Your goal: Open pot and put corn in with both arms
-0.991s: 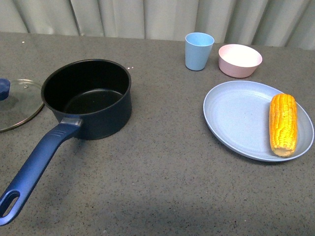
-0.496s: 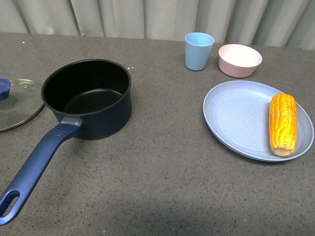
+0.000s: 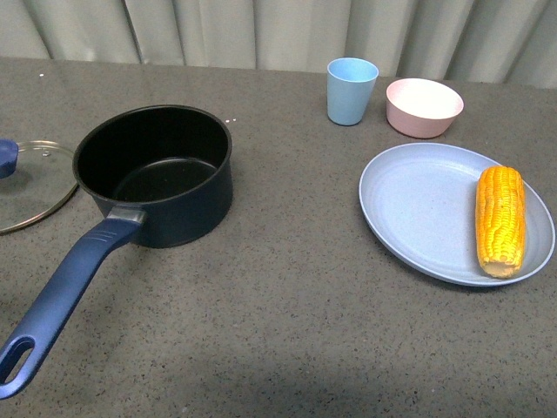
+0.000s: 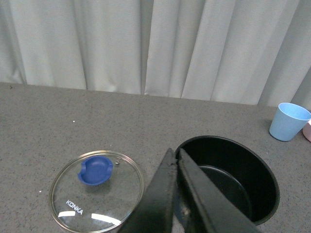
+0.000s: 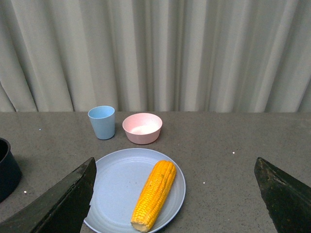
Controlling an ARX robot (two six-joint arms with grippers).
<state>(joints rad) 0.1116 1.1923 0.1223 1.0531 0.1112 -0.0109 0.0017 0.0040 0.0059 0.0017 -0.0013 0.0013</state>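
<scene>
Twice found the pot [image 3: 187,205] uncovered and empty, from the front and from the left wrist. Placed it at the left of the table [image 3: 287,331], upright, black inside showing, with its long blue handle [image 3: 65,300] running toward the near left corner. Saw the glass lid [image 3: 30,183] lying flat on the table just left of the pot, blue knob [image 4: 95,171] up.

Located the corn [image 3: 501,219] well apart from the pot, on the right part of the pale blue plate [image 3: 418,209] at the right of the table. Noted it lying lengthwise, near to far, with its cut end nearest.

Spotted a light blue cup [image 3: 352,90] and a pink bowl [image 3: 424,106] beyond the plate on the far side, cup left of bowl, both upright and near each other.

Read the left end effector [image 4: 174,158] as closed on nothing, fingers pressed together, raised above the table, tip showing between lid and pot in its wrist view. Read the right end effector [image 5: 175,162] as wide open and empty, its two fingers [image 5: 68,199] spread at either side of the plate and corn in its own view, touching neither.
</scene>
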